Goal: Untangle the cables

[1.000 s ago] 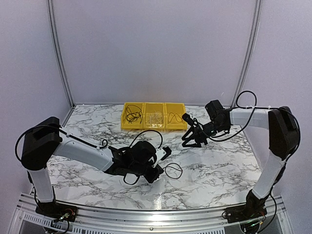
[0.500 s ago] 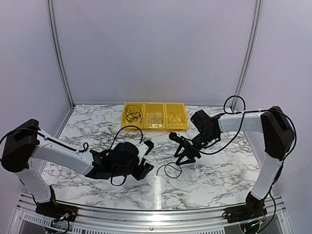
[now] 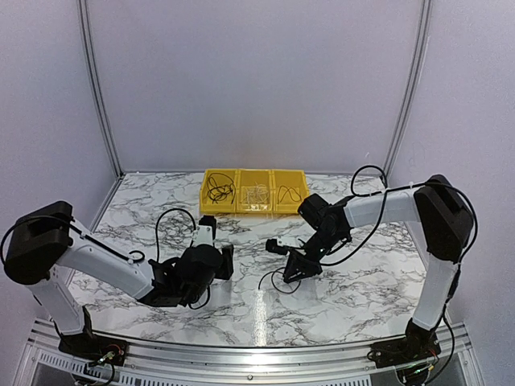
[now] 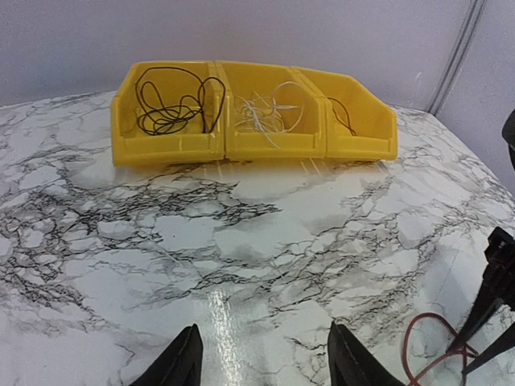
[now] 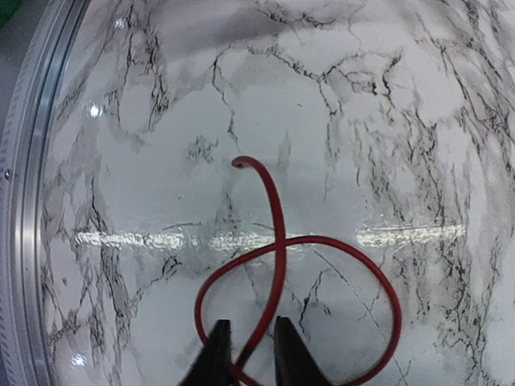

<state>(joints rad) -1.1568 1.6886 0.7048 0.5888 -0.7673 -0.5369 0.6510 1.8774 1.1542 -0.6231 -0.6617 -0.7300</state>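
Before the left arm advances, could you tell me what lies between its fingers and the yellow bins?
Only bare marble table up to the yellow bins, in the left wrist view; the red cable lies farther right.

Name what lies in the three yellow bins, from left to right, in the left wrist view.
Black cables in the left bin → white cables in the middle bin → one dark cable in the right bin.
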